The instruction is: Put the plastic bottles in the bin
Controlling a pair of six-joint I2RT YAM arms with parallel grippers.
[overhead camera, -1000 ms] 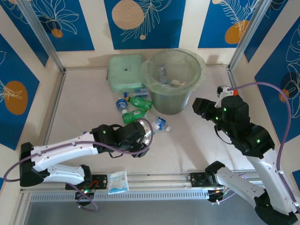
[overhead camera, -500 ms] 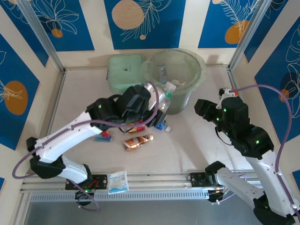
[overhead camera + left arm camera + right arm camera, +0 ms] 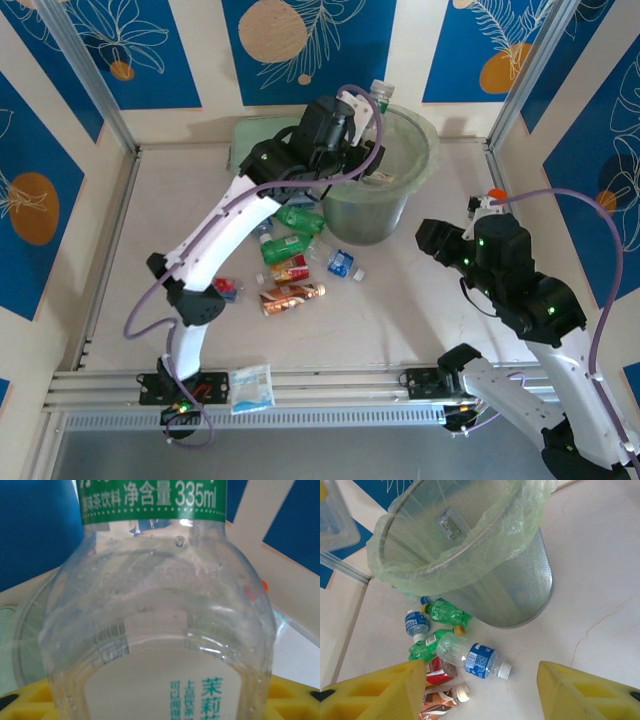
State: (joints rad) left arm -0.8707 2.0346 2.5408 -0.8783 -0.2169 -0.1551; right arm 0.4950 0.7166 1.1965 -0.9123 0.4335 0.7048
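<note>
- Top external: my left fingers (image 3: 356, 108) clamp a clear bottle (image 3: 379, 95) over the far rim of the bin (image 3: 428, 150).
- My right fingers (image 3: 585, 690) stand apart, right of the bin.
- Other bottles (image 3: 290, 248) lie near-left of it.

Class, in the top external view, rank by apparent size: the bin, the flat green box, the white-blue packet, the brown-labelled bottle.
1. bin
2. flat green box, partly behind the left arm
3. white-blue packet and brown-labelled bottle: too alike to rank
</note>
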